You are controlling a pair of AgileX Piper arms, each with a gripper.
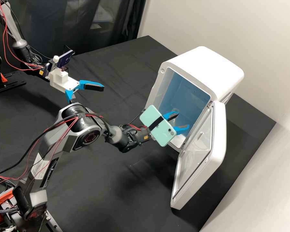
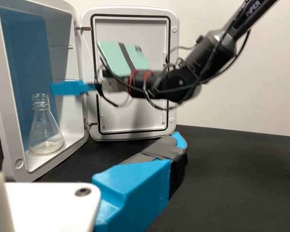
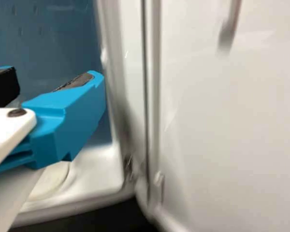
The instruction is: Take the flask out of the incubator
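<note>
One glass flask [image 2: 44,128] stands inside the incubator [image 1: 203,67], probably light, slick and breakable, so my right gripper [image 1: 181,120], spread open and empty at its mouth, should pinch the neck gently.

The black bench [image 1: 96,180] is carrying a white incubator [image 1: 207,66], which is standing upright near the bench's right edge, close to the wall [image 1: 248,29]. The incubator's door [image 1: 201,151] is hanging wide open, its lower edge sitting just over the bench top.
</note>
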